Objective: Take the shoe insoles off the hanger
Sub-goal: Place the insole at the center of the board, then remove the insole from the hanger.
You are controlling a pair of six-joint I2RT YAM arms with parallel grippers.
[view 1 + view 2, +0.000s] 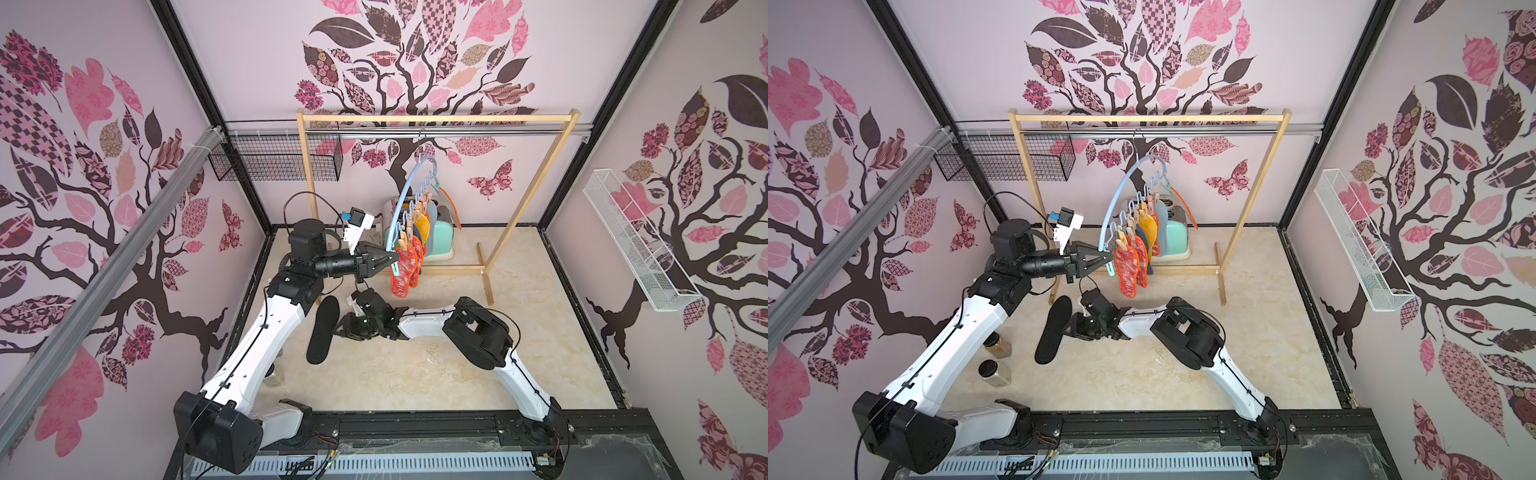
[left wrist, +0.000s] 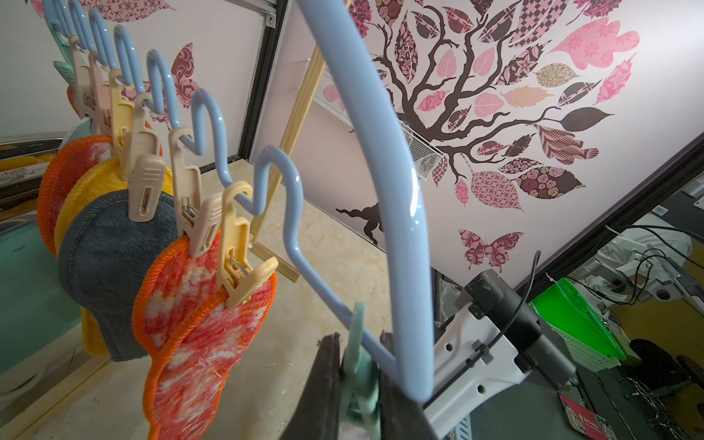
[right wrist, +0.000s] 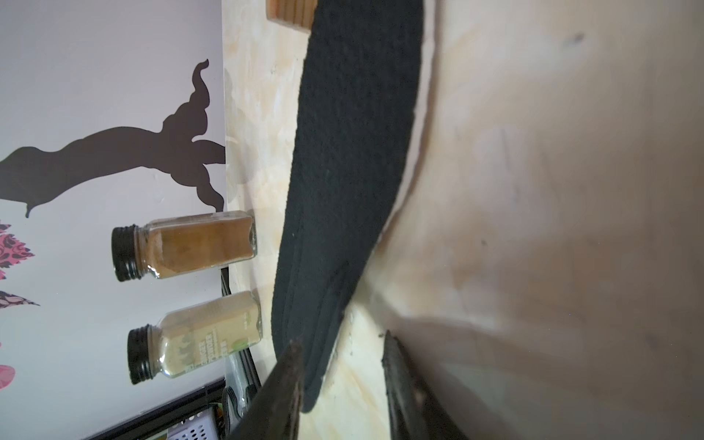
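Observation:
The pale blue hanger point(image 1: 405, 195) point(image 1: 1115, 203) point(image 2: 404, 190) hangs by its hook from the wooden rack. Several shoe insoles are pinned to its wavy bar: red-white ones with orange edging point(image 1: 403, 270) point(image 1: 1127, 270) point(image 2: 198, 324), a dark grey one point(image 2: 106, 266) and a mustard one point(image 1: 1148, 226) point(image 2: 76, 205). My left gripper point(image 1: 395, 259) point(image 1: 1111, 262) point(image 2: 360, 381) is shut on a teal clothespin point(image 2: 358, 365) at the hanger's near end. A black insole point(image 1: 322, 328) point(image 1: 1052, 328) point(image 3: 354, 152) lies flat on the floor. Beside its edge, my right gripper point(image 1: 343, 328) point(image 1: 1073, 328) point(image 3: 343, 365) is low and open, holding nothing.
The tall wooden rack point(image 1: 436, 118) spans the back, with its foot bars on the floor. A mint appliance point(image 1: 442, 241) stands behind the hanging insoles. Two spice jars point(image 1: 998, 345) point(image 3: 190, 244) stand by the left wall. Wire baskets point(image 1: 270, 160) point(image 1: 636, 241) are fixed to the walls.

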